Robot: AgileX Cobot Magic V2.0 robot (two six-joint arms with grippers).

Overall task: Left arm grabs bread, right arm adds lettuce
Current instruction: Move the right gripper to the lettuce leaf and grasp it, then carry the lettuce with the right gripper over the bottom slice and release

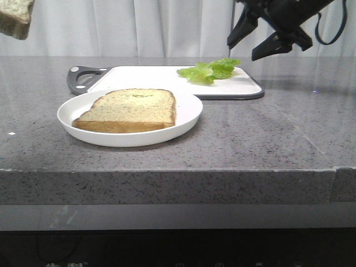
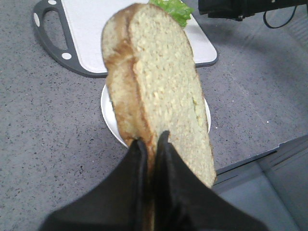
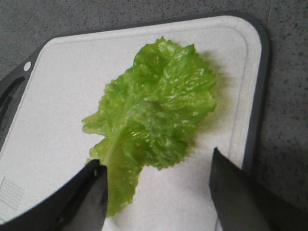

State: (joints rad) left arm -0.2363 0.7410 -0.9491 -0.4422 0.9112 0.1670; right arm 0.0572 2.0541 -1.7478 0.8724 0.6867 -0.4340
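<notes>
lettuce (image 3: 153, 110) seemingly below spread right gripper (image 3: 156, 192)

The thick golden-crusted bread slice (image 1: 15, 18) is cut off at the front view's upper-left corner, and in the left wrist view it hides most of the round white plate (image 2: 108, 115).

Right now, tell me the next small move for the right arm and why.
Probably move the right hand down and to the left onto the lettuce. Its fingers are spread wide and hover above the leaf, which lies loose on the cutting board, not yet gripped. The left hand already holds a bread slice up.
</notes>
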